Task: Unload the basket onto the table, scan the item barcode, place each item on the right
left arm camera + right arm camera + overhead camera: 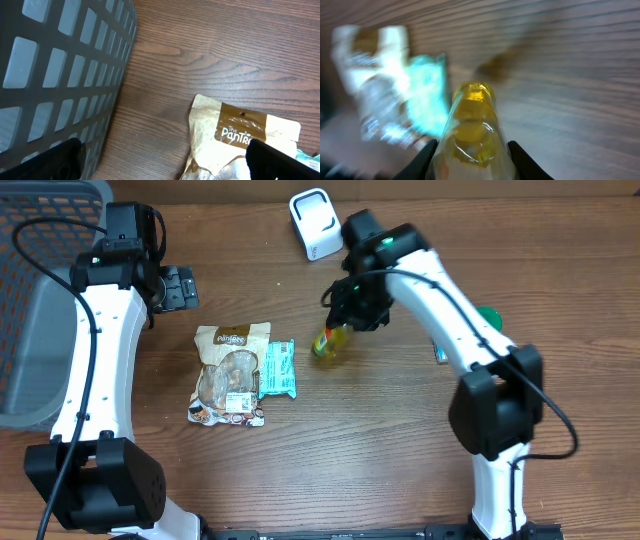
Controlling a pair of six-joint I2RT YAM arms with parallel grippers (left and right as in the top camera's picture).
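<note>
Two wrist views fill gaps for us: the right one shows the right gripper (472,161) clamped on the yellow bottle (472,112), which overhead places near mid-table. Left gripper (181,287) gapes wide, empty, beside the grey basket (60,75) at the left edge; we cannot see its contents.

Bare wood lies open between the snack bag (230,375) and the white scanner (315,225); the grey basket (30,330) walls the left edge, and the yellow bottle (328,343) in the right gripper (346,328) is held near the teal packet (279,370).
</note>
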